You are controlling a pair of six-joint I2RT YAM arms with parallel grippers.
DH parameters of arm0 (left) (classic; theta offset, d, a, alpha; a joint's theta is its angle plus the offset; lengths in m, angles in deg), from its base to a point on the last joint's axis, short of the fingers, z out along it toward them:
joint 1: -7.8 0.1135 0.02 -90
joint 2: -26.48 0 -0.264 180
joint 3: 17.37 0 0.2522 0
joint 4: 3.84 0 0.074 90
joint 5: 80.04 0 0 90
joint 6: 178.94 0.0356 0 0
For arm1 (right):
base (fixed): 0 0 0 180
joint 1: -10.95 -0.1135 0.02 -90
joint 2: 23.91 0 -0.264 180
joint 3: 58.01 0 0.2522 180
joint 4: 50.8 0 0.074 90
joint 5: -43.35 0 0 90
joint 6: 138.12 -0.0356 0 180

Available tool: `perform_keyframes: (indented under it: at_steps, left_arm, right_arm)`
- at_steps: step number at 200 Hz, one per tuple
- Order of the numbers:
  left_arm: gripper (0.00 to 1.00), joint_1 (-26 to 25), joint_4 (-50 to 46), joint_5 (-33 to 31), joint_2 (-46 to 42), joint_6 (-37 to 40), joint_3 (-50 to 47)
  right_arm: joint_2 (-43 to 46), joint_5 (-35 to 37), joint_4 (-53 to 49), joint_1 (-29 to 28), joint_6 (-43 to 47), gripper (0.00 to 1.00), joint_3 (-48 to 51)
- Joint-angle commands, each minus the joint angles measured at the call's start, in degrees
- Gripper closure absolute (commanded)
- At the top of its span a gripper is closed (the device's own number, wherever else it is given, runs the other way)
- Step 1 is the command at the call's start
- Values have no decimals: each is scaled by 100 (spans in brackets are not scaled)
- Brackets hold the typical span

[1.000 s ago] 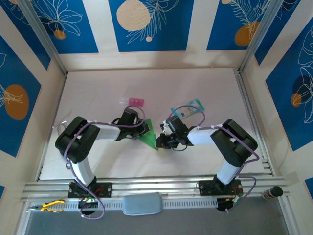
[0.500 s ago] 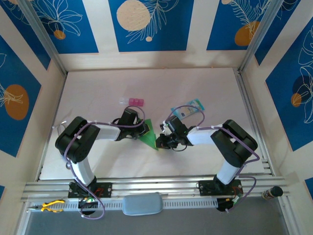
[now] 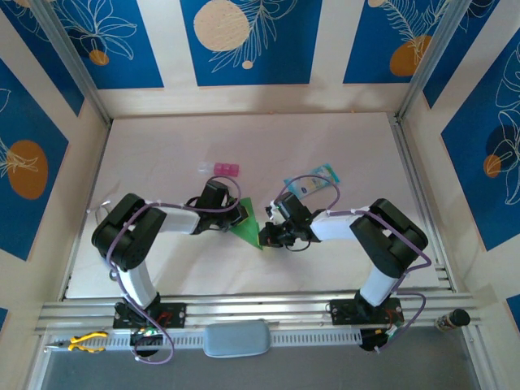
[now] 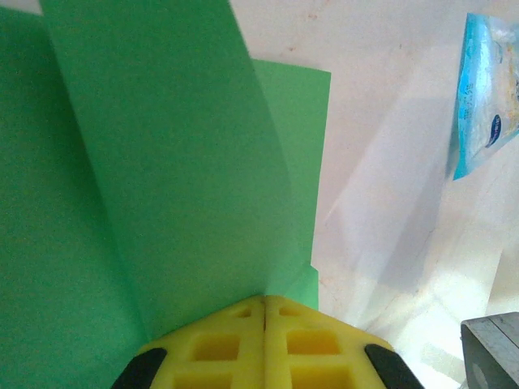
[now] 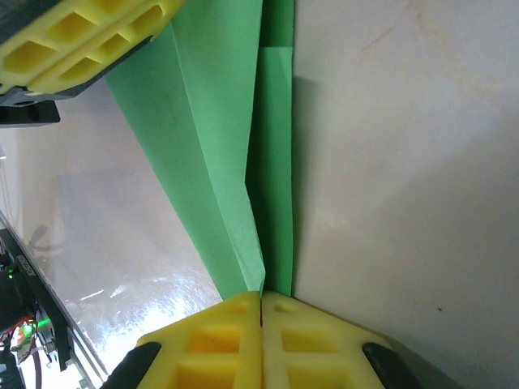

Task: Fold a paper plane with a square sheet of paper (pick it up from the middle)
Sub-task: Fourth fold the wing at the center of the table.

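Note:
The bright green square sheet of paper [image 3: 249, 218] is folded into a slim pointed paper plane shape and lies between the two arms at the table's middle. My left gripper [image 3: 238, 216] is shut on its wide end, where the green layers [image 4: 178, 162] fan out from the closed yellow fingertips of that gripper [image 4: 264, 298]. My right gripper [image 3: 265, 236] is shut on the narrow end. There the centre ridge of the paper [image 5: 219, 162] runs straight into the right gripper's [image 5: 261, 293] pinched jaws. The left gripper's yellow fingers [image 5: 81, 40] show at the ridge's far end.
A small pink block [image 3: 221, 169] lies behind the left gripper. A pale blue printed packet [image 3: 312, 180] [image 4: 486, 97] lies behind the right gripper. Yellow-handled pliers [image 3: 84, 342] rest on the rail at the near left. Walls close in the table on three sides.

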Motion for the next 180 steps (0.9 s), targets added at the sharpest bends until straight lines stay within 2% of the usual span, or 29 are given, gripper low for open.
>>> perform_keyframes:
  at_steps: [1,121,180]
  left_arm:
    - [97,-23,-281,-158,96,-7,-187]
    - [97,-22,-378,-176,99,24,-129]
    - [97,-21,-431,-193,100,46,-112]
  right_arm:
    - [-4,-134,-554,-64,26,94,-18]
    - [88,-79,-921,-71,207,88,65]
    - [113,-191,-990,-83,332,95,98]
